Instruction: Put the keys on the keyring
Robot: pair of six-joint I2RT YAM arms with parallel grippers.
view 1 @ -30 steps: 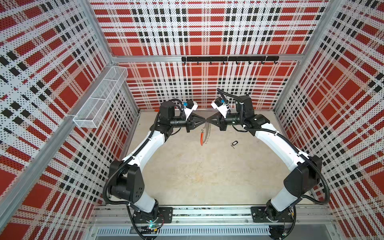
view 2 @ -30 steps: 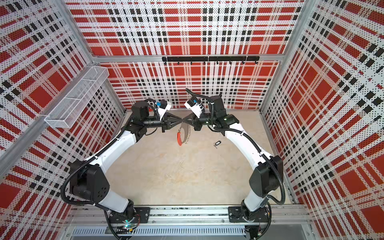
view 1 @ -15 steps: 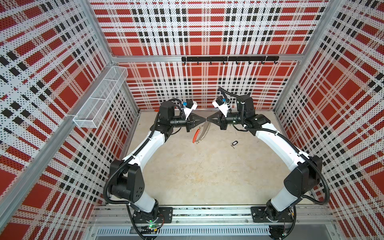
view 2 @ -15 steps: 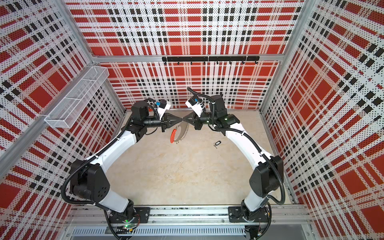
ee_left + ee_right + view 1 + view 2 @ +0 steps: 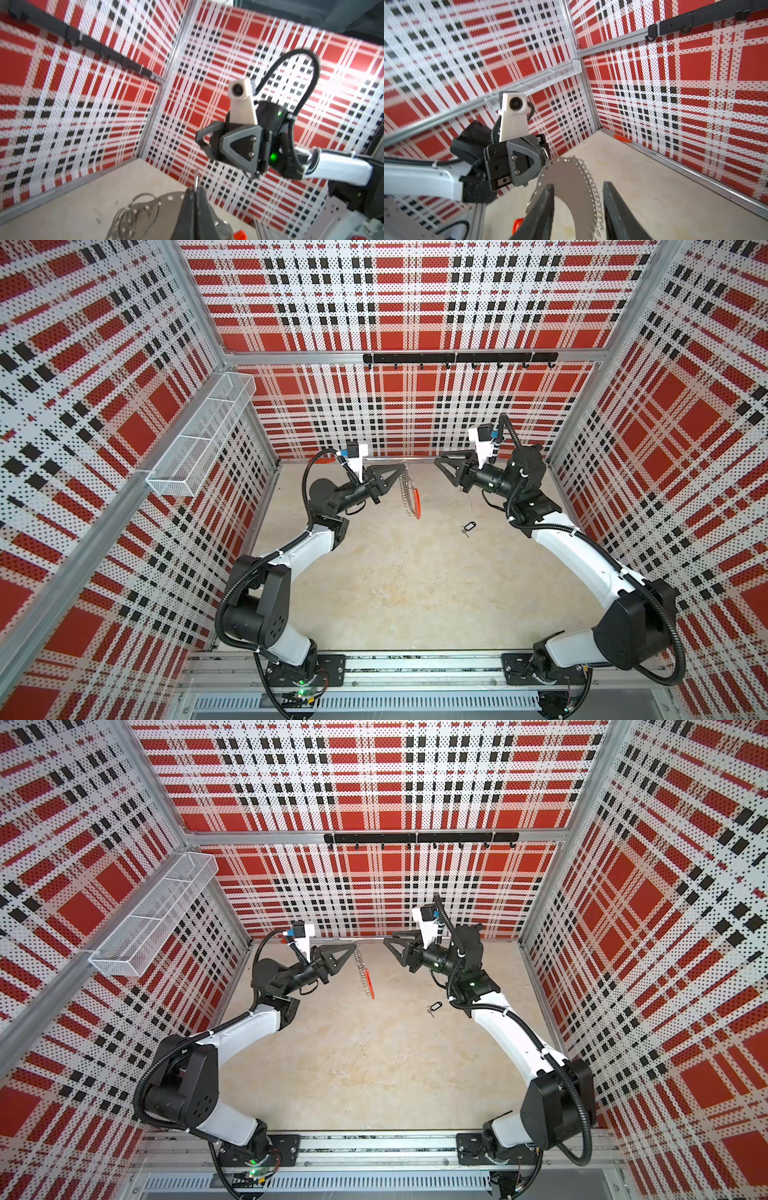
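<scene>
The keyring [image 5: 409, 494], a silver crescent edged with several small split rings and carrying a red-orange piece, hangs in the air at the back middle in both top views [image 5: 365, 972]. My left gripper [image 5: 400, 467] is shut on the small ring at its top; the right wrist view shows that grip [image 5: 545, 158] and the metal plate [image 5: 566, 178]. My right gripper [image 5: 441, 459] stands open a little to the right of the keyring, with nothing between its fingers [image 5: 548, 197]. The keys [image 5: 467, 527], a black tag with a small key [image 5: 433, 1007], lie on the floor below the right arm.
A white wire basket [image 5: 199, 439] hangs on the left wall and a black hook rail [image 5: 457, 358] runs along the back wall. A small red-orange strip [image 5: 622, 138] lies on the floor against a wall. Patterned walls close in on three sides.
My right gripper has opened, let go of the keyring and drawn back to the right. The keyring now hangs from my left gripper alone and has swung.
</scene>
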